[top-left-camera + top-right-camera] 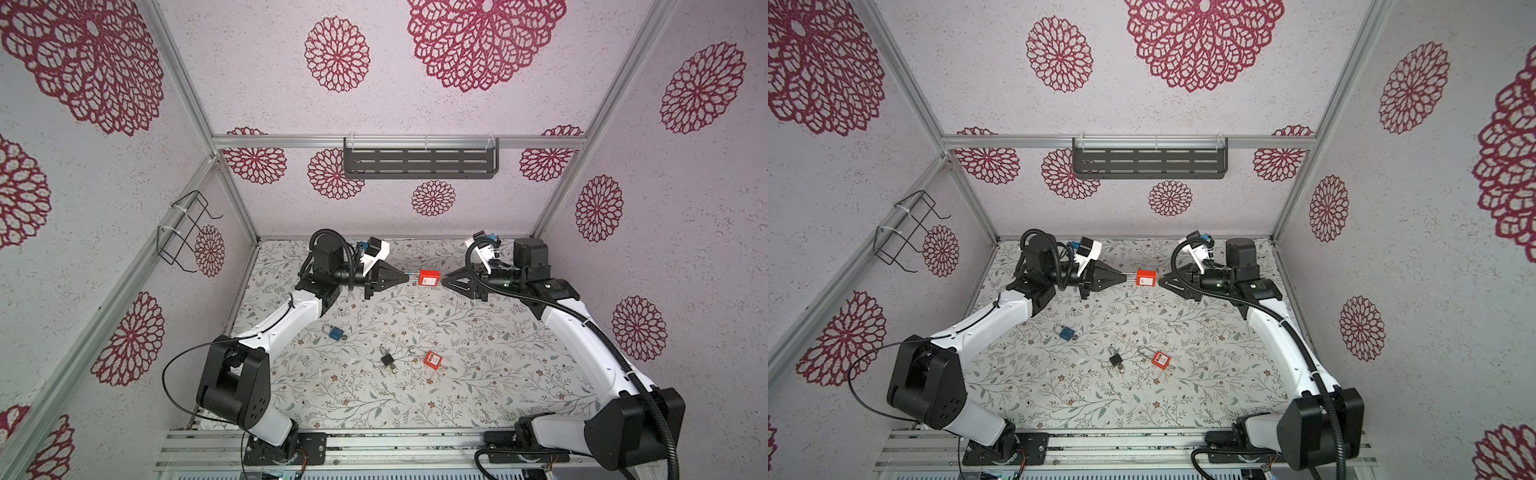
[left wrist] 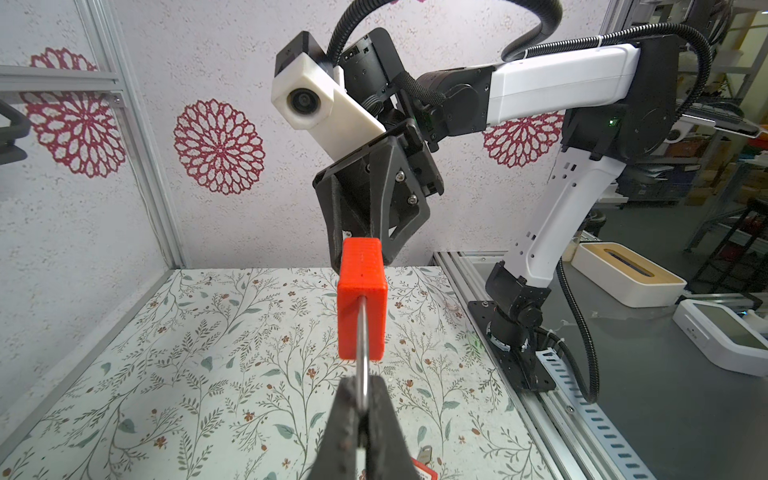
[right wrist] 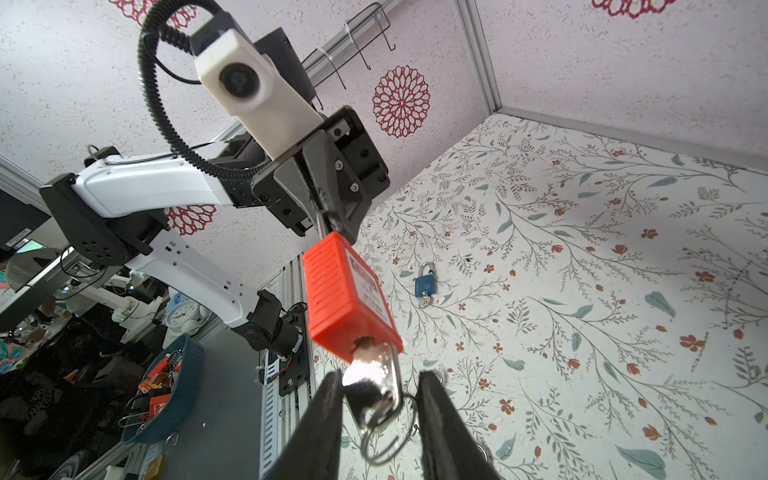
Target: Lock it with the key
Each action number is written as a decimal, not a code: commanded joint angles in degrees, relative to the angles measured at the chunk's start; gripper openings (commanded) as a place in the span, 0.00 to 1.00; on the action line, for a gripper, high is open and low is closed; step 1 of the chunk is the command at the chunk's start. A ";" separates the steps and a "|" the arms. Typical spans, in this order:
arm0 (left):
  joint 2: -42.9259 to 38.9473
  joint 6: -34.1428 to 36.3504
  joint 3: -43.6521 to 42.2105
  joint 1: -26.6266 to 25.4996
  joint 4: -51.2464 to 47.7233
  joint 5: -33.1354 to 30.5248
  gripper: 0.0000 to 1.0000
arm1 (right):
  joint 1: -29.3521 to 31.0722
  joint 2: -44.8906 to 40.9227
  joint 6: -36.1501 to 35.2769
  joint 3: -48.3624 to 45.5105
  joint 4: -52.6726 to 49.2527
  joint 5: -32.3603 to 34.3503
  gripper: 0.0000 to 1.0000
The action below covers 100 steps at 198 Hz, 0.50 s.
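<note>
Right wrist view showed the left tool (image 3: 328,212) clamped on the steel shackle (image 3: 320,226) of the red plastic padlock (image 3: 347,299), holding it above the table (image 3: 582,291) to present its silver key (image 3: 380,374) between the parted jaws of the right tool (image 1: 444,279).

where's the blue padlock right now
In both top views the blue padlock lies on the table left of the black padlock, beside the left arm.

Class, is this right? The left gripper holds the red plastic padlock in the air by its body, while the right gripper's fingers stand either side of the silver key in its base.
Not quite. The left wrist view shows the left gripper shut on the silver metal shackle of the red plastic padlock, not on its body. The rest stands.
</note>
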 commanded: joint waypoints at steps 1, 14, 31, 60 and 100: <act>-0.61 -0.27 1.06 -0.55 0.44 1.63 0.00 | 0.43 -1.53 -2.53 0.11 0.97 -0.19 0.30; -0.50 -0.31 1.28 -0.58 0.19 1.58 0.00 | 0.51 -1.66 -3.06 0.24 0.89 0.00 0.29; -0.29 -0.57 1.72 -0.55 0.04 1.63 0.00 | 0.53 -1.97 -3.76 0.25 0.94 0.22 0.28; 0.00 -1.27 2.25 -0.60 0.13 2.04 0.00 | 0.91 -2.92 -8.27 0.41 -1.00 2.36 0.26; 0.01 -1.62 2.30 -0.60 0.17 2.17 0.00 | 1.57 -4.28 -14.60 0.12 -4.40 5.51 0.22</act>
